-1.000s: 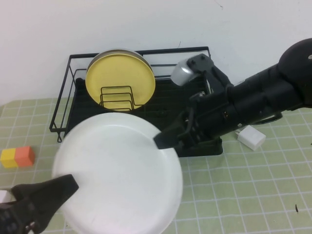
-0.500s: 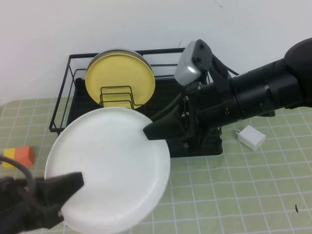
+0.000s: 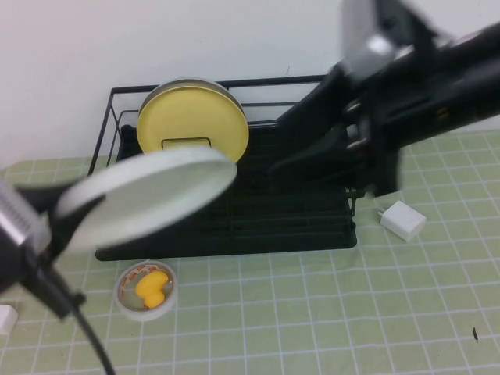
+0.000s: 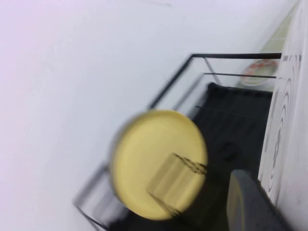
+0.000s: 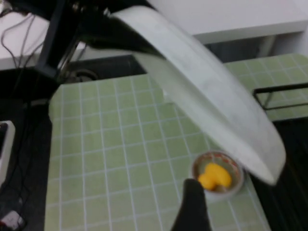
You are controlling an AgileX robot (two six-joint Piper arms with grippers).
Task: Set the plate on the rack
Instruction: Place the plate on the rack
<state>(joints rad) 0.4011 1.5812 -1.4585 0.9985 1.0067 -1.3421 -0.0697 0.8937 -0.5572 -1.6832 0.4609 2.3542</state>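
Observation:
The white plate (image 3: 148,191) hangs tilted, nearly edge-on, above the front left corner of the black wire rack (image 3: 234,230). My left gripper (image 3: 56,209) is shut on the plate's left rim; in the left wrist view the plate (image 4: 291,120) fills the edge beside one grey finger (image 4: 243,202). My right gripper (image 3: 291,158) is raised over the rack's right half, open and apart from the plate. In the right wrist view the plate (image 5: 211,101) crosses above one dark finger (image 5: 192,207). A yellow plate (image 3: 193,129) stands upright in the rack's back left dividers.
A small bowl with a yellow thing in it (image 3: 146,290) sits on the green checked mat in front of the rack's left end; it also shows in the right wrist view (image 5: 216,175). A white block (image 3: 403,219) lies right of the rack. A wall stands behind.
The right gripper has come off the plate and risen up and to the right. The left gripper has lifted the plate and tilted it toward edge-on, uncovering the small bowl.

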